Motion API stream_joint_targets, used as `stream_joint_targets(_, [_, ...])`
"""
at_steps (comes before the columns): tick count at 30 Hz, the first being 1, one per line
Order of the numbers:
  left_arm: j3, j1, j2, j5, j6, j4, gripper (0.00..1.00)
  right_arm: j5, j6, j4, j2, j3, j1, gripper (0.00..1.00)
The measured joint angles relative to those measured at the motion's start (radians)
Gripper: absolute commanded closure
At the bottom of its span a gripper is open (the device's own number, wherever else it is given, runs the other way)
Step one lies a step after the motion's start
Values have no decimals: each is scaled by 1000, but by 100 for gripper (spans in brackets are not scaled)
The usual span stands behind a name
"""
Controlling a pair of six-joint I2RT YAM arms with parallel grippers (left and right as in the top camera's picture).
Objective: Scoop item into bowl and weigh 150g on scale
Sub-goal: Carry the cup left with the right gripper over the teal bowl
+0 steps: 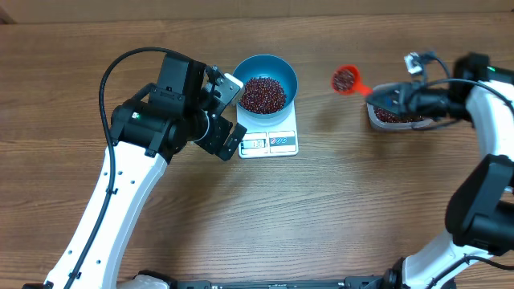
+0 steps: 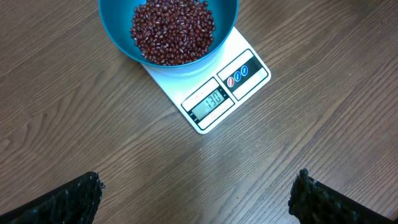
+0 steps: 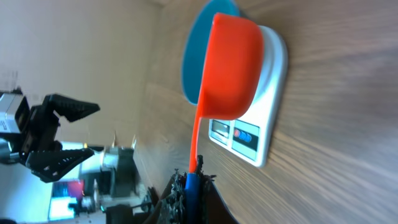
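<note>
Overhead: beans (image 1: 263,94) heaped in the teal bowl (image 1: 269,61). Bowl sits on the scale (image 1: 287,122), at roughly 12 o'clock on the table (image 1: 321,209). Left wrist view shows the display (image 2: 208,101) at what looks like 130. That's short of target, so I'd call this the top-up stage, nearly there.

Orange scoop (image 1: 345,79) is at the bowl's 3 o'clock, clearly apart from it, with a small load of beans in the cup. Long axis runs 10 to 4: cup at the 10 end facing the bowl, handle trailing back to the right gripper (image 3: 189,186). Its fingers are pinched on the handle end. Clear tub (image 1: 373,119) with more beans sits under that gripper, at the scoop's 4 o'clock.

Left gripper (image 1: 234,115) is at the bowl's 8 o'clock, just beside the scale's 9 o'clock edge, fingers spread wide and holding nothing. From its own camera, bowl and scale lie ahead at 12.

Key relation: left arm is nearer the bowl, but the right has the tool. Bowl lies almost along the scoop's axis, off the cup end toward 9. Next move looks like a carry toward 9 until the cup clears the rim, then a wrist roll.

Risk: a full dump could overshoot, so better to trickle.
</note>
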Motion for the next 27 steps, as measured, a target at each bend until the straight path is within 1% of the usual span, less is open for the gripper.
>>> stream_joint_targets(6, [0, 0, 0, 0, 0, 0, 0, 0, 184, 248, -6, 23, 150, 96])
stream_joint_targets(10, [0, 0, 0, 0, 0, 0, 0, 58, 322, 380, -6, 25, 243, 96])
stream_joint_targets(12, [0, 0, 0, 0, 0, 0, 0, 105, 369, 410, -6, 25, 284, 96])
stream_joint_targets(19, [0, 0, 0, 0, 0, 0, 1, 346, 468, 431, -6, 25, 412, 96])
stream_joint_targets(27, [0, 0, 0, 0, 0, 0, 0, 430, 506, 467, -6, 25, 452, 96])
